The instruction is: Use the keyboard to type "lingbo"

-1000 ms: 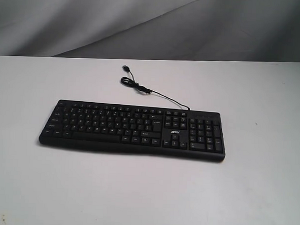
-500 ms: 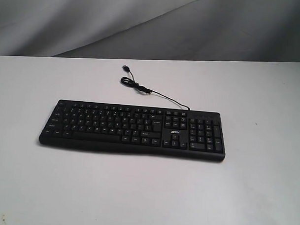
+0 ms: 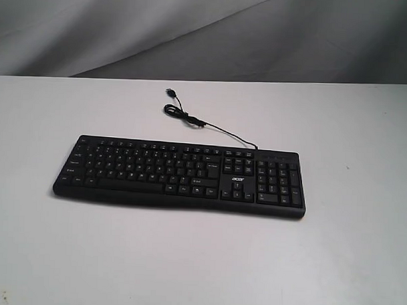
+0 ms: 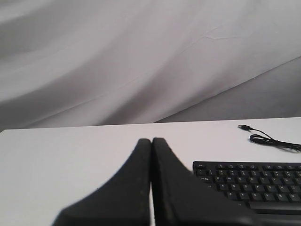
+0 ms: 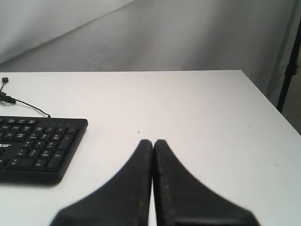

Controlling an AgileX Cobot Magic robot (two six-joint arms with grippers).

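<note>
Keyboard (image 3: 179, 175) lies unchanged on the counter (image 3: 200, 259) (no key touched yet), left tool (image 4: 151, 141) and right tool (image 5: 153, 142) pressed together, typing apparently unstarted.

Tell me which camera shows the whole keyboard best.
The exterior view: the keyboard lies there whole, cable included. The left wrist view catches only its letter-key end, the right wrist view only its number-pad end.

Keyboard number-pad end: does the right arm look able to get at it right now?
Probably yes. The right gripper, fingers shut, hangs off to the side of the keyboard, with only table between them and nothing lying on the keys.
</note>
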